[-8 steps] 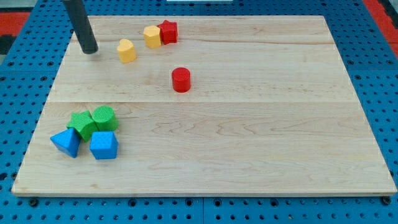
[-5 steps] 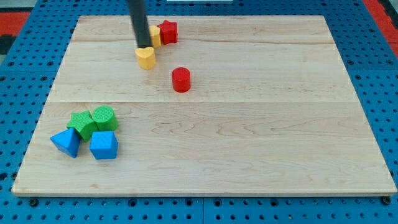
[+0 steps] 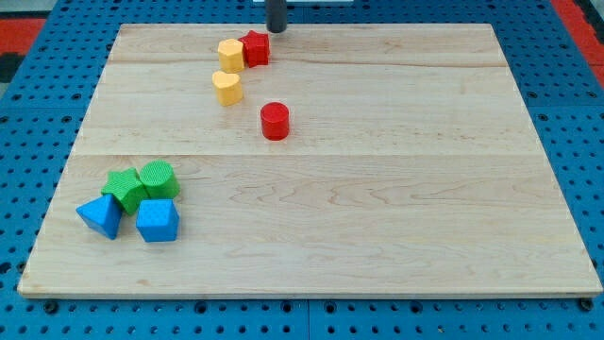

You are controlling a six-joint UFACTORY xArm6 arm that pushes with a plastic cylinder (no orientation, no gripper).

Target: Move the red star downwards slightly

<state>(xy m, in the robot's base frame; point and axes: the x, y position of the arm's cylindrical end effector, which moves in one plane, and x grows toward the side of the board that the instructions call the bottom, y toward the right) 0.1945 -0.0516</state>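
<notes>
My tip [image 3: 276,29] sits just beyond the red star [image 3: 255,48], bare rod, no claw; next, a short push nearward.

A pale wooden board [image 3: 377,189] with fine grain lines is seen on a blue pegboard surface [image 3: 38,142] dotted with dark holes, red showing at the upper corners of the frame. Red is worn by the star [image 3: 255,48] and the cylinder [image 3: 275,121], yellow by two blocks [image 3: 229,56] [image 3: 226,87] at upper left. At lower left, green is shown on a star-like block [image 3: 124,188] and a cylinder [image 3: 159,178], blue on two faceted blocks [image 3: 101,216] [image 3: 157,221], and the rod at the top edge is dark down to my tip [image 3: 276,30].
</notes>
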